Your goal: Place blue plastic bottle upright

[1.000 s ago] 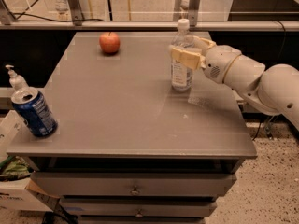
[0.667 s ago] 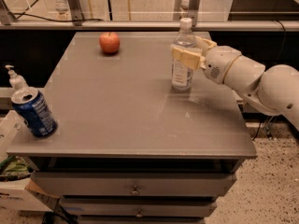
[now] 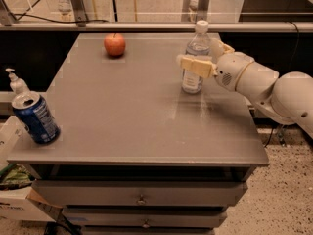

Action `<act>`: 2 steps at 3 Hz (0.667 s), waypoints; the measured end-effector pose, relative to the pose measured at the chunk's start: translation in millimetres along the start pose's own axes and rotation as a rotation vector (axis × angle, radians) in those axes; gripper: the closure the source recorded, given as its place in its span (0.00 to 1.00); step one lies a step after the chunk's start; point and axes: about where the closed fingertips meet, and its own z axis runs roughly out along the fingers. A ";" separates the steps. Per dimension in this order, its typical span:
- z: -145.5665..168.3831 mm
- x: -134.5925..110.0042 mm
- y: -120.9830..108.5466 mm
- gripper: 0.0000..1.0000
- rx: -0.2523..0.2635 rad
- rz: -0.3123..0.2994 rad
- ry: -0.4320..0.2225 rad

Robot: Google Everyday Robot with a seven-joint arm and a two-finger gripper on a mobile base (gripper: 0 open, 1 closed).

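Note:
The blue plastic bottle (image 3: 192, 81) is a clear slim bottle with a white cap and a pale label. It stands upright on the grey table (image 3: 137, 116), at the back right. My gripper (image 3: 199, 54) reaches in from the right and is open around the bottle at mid height. One tan finger (image 3: 196, 65) crosses the bottle's front and the other shows behind it. The bottle's base is at the table surface.
A red apple (image 3: 115, 44) sits at the back of the table. A dark blue drink can (image 3: 35, 118) stands tilted at the front left corner, with a small white pump bottle (image 3: 15, 82) behind it. The table has drawers (image 3: 142, 199) below. A box (image 3: 14, 202) is on the floor at left.
The bottle and my gripper have shifted slightly to the right together. The bottle stays upright.

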 end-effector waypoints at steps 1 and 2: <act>-6.0 3.7 -2.9 0.00 0.014 0.008 0.002; -14.1 2.9 -4.5 0.00 0.028 0.001 0.005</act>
